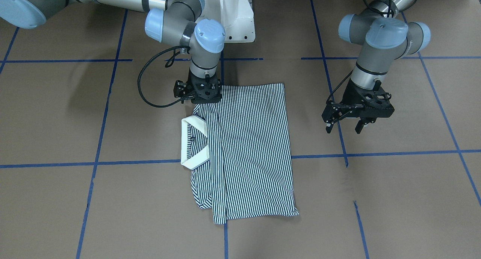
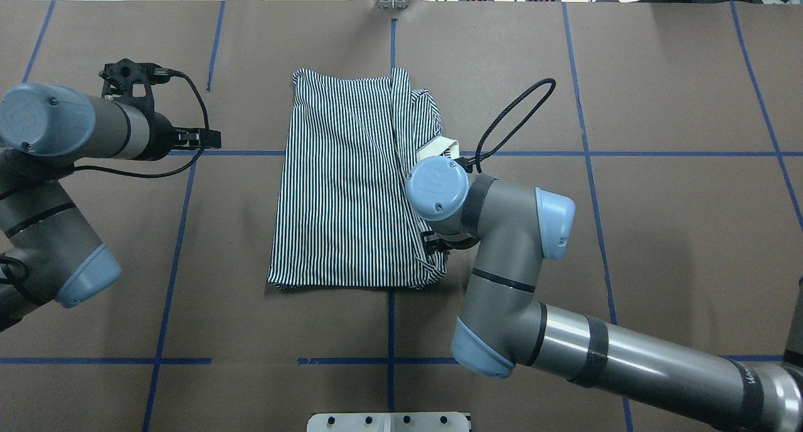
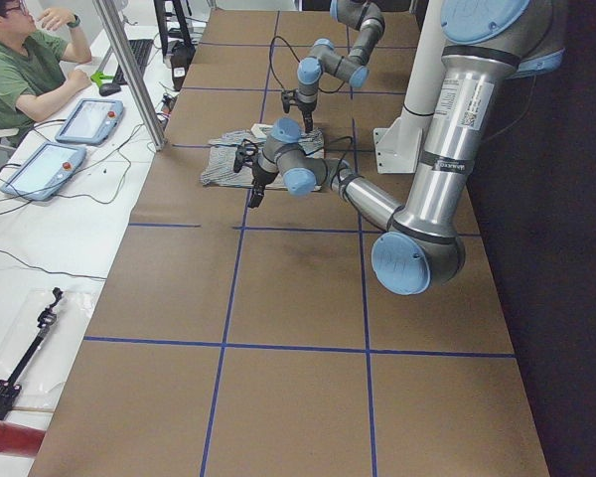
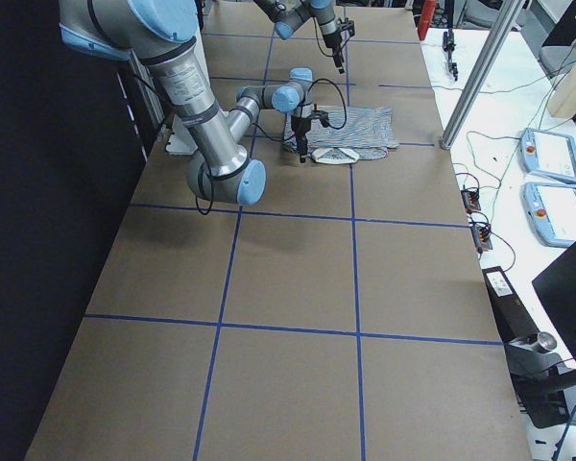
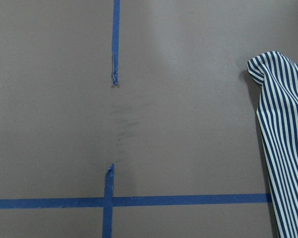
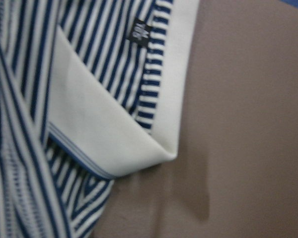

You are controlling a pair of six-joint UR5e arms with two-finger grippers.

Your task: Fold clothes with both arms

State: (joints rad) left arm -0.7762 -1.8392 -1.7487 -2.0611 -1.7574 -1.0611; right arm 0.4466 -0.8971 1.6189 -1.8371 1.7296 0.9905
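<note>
Left gripper hangs open apart from the polo shirt on the blue-taped table; its own wrist masks the right gripper, grip unclear.

Even overhead light, soft shadows; right wrist view blurred, close-up; others sharp.

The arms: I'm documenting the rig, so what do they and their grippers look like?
Both the left arm and right arm are grey-silver tubes with light blue joint caps. Black two-finger left gripper and right gripper; a black cable loops beside each wrist.
</note>
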